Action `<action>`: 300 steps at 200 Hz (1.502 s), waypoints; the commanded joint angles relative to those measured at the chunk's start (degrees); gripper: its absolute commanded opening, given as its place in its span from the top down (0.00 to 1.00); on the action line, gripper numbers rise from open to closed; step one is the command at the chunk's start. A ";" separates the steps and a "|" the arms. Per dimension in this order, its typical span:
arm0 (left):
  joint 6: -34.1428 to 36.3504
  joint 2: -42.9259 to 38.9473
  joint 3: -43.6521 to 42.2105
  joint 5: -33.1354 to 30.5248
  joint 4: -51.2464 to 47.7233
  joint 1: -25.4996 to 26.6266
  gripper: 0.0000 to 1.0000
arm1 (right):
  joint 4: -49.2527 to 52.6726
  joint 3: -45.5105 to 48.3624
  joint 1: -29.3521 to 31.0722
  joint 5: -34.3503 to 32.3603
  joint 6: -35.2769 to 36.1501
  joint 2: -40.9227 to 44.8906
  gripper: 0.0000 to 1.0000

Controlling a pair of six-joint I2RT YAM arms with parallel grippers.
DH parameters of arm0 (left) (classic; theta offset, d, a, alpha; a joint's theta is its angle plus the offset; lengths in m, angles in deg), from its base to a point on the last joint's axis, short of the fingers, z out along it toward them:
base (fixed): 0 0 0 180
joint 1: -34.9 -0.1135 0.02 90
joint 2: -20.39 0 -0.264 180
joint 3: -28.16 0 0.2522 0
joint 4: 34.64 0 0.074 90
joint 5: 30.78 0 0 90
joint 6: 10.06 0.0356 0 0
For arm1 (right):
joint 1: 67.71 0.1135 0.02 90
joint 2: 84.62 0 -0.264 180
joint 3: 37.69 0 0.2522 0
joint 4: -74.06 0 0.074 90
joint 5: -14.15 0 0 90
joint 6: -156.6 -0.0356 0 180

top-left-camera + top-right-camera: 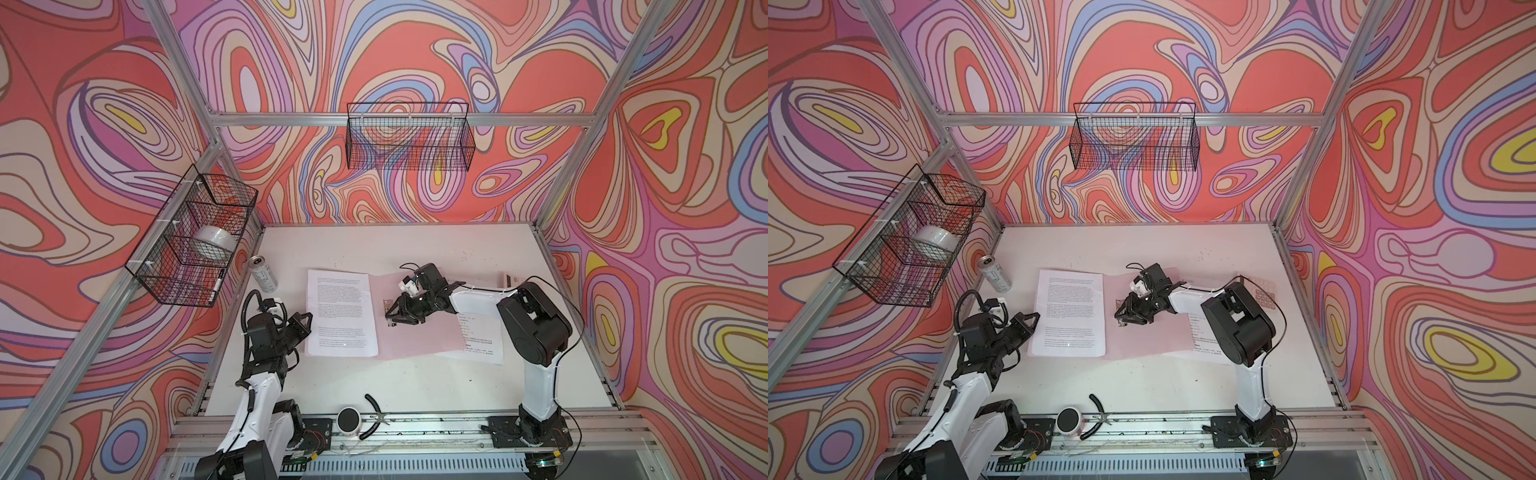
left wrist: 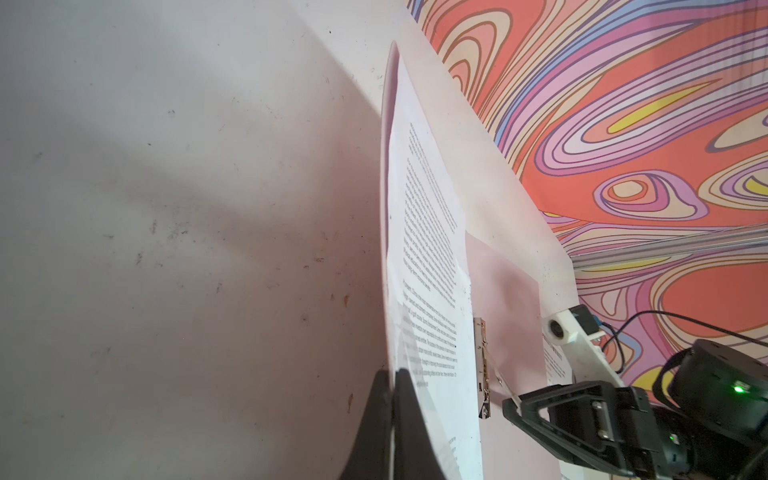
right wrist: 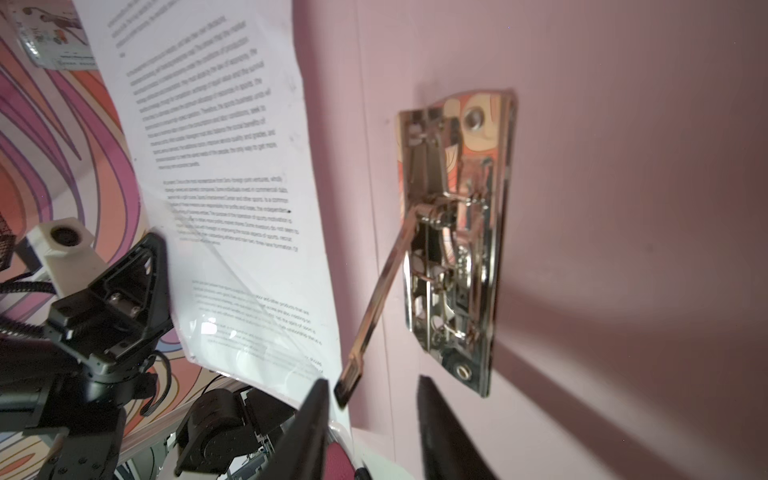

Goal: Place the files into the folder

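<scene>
The pale pink folder (image 1: 415, 332) (image 1: 1142, 336) lies open on the table in both top views. One file, a white sheet of dense text (image 1: 340, 316) (image 3: 232, 166), rests on its left leaf. A second printed sheet (image 1: 482, 345) lies at the folder's right edge, partly hidden by the right arm. The metal lever clip (image 3: 453, 232) (image 2: 482, 365) sits near the fold. My right gripper (image 3: 372, 380) (image 1: 390, 318) is open, with the clip's raised lever tip between its fingers. My left gripper (image 2: 392, 372) (image 1: 307, 320) is shut on the left sheet's outer edge, which is slightly lifted.
A drink can (image 1: 262, 274) stands at the table's left edge. A pinkish keypad card (image 1: 1264, 293) lies at the back right. A wire basket (image 1: 195, 237) on the left wall holds a tape roll, and another basket (image 1: 409, 137) hangs on the back wall. Pliers (image 1: 376, 415) lie on the front rail.
</scene>
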 commanded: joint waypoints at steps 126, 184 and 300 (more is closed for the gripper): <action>2.21 -0.60 1.80 -2.95 -0.39 -0.38 1.00 | -0.15 3.24 2.71 -2.47 2.86 0.73 0.91; 2.44 -0.43 1.72 -2.90 -0.17 -0.38 1.00 | 0.79 -5.85 2.90 -1.08 3.71 -5.95 0.93; 3.76 0.28 3.06 -5.01 0.49 -0.82 1.00 | 7.13 -35.43 -1.58 0.70 5.47 -22.58 0.95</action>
